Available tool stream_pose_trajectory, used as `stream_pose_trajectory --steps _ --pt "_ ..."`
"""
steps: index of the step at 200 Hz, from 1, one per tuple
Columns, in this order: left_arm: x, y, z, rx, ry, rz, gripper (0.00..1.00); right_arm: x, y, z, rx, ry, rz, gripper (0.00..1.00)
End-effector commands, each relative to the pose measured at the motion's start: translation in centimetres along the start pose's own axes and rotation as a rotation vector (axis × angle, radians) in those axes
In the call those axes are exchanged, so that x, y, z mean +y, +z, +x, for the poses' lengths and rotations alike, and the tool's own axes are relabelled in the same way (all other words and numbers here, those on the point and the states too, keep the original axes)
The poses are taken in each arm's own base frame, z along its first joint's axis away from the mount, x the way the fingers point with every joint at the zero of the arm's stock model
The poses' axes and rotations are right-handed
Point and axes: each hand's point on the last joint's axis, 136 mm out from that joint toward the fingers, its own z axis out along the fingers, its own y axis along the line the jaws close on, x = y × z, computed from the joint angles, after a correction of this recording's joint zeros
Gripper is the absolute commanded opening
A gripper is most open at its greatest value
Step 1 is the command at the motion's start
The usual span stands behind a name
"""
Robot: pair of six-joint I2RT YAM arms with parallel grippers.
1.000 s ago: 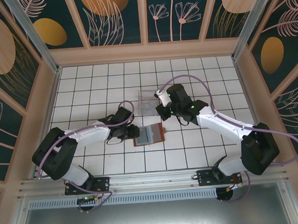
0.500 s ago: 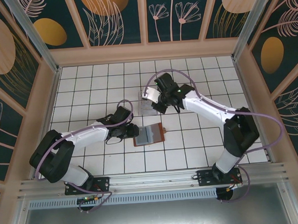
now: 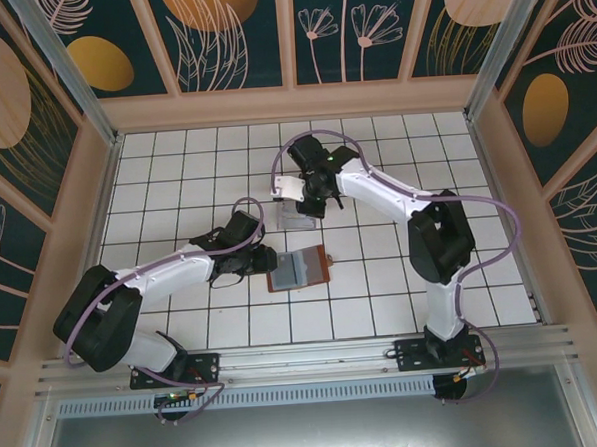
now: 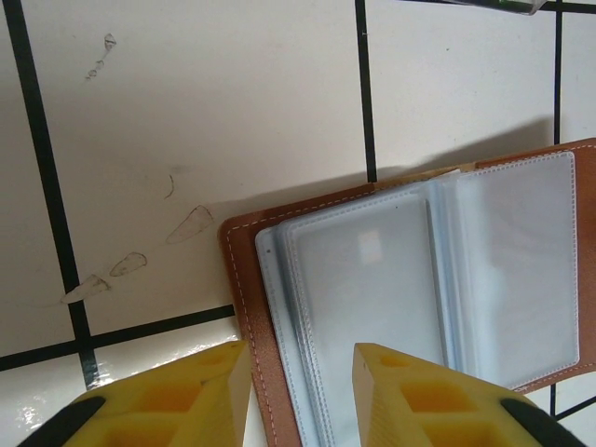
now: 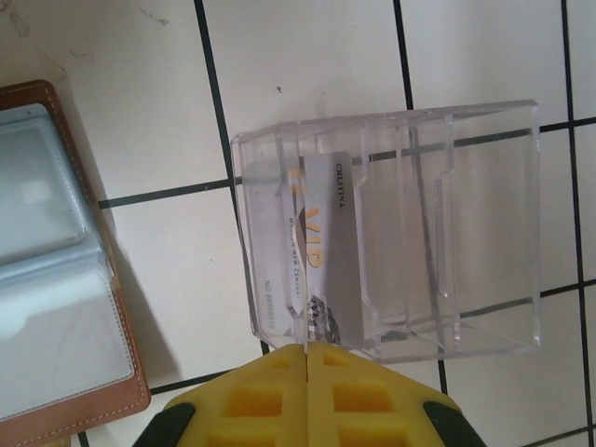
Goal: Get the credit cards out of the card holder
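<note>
The card holder (image 3: 299, 269) lies open and flat on the white tiled table (image 3: 176, 170), with its brown border around clear plastic sleeves (image 4: 503, 270). The left gripper (image 4: 298, 396) is at the left edge of the card holder. Its yellow fingers (image 4: 177, 400) stand apart: one is over the tile just beside the brown border, the other is over the sleeves. It grips nothing, and I cannot tell if the tips touch the leather. On the far side of the card holder, near it but not touching, lies a clear acrylic stand (image 5: 466, 233). One pale card (image 5: 321, 247) with orange "VIP" letters is inside the stand. The right gripper (image 5: 305, 372) is above the stand, beyond the card holder, clenched tight with a thin card between its fingers.
</note>
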Motion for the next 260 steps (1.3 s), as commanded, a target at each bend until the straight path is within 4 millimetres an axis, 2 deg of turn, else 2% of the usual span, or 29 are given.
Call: stream_pose_trajectory --steps 1,38,78,103,143,203,260 --pt "0.2 -0.5 0.0 -0.008 0.013 -0.014 0.36 -0.2 -0.1 0.2 0.04 -0.051 -0.016 0.0" --pt "0.3 -0.5 0.1 -0.011 0.008 -0.015 0.36 -0.4 0.5 -0.3 0.053 -0.087 -0.027 0.0" --pt "0.6 -0.5 0.3 -0.013 0.007 -0.017 0.36 -1.0 -0.6 -2.1 0.017 -0.12 -0.012 0.0" --pt "0.6 -0.4 0.3 -0.011 0.01 -0.02 0.36 -1.5 -0.7 -2.4 0.017 -0.139 0.003 0.0" --pt "0.8 -0.4 0.4 -0.009 0.012 -0.024 0.36 -1.4 0.2 -2.0 0.034 -0.161 -0.012 0.0" --pt "1.0 -0.4 0.6 -0.009 0.006 -0.028 0.36 -0.3 1.6 0.2 0.085 -0.143 -0.07 0.0" --pt "0.9 -0.4 0.7 -0.006 0.002 -0.025 0.36 1.7 2.0 0.1 0.071 -0.125 -0.15 0.0"
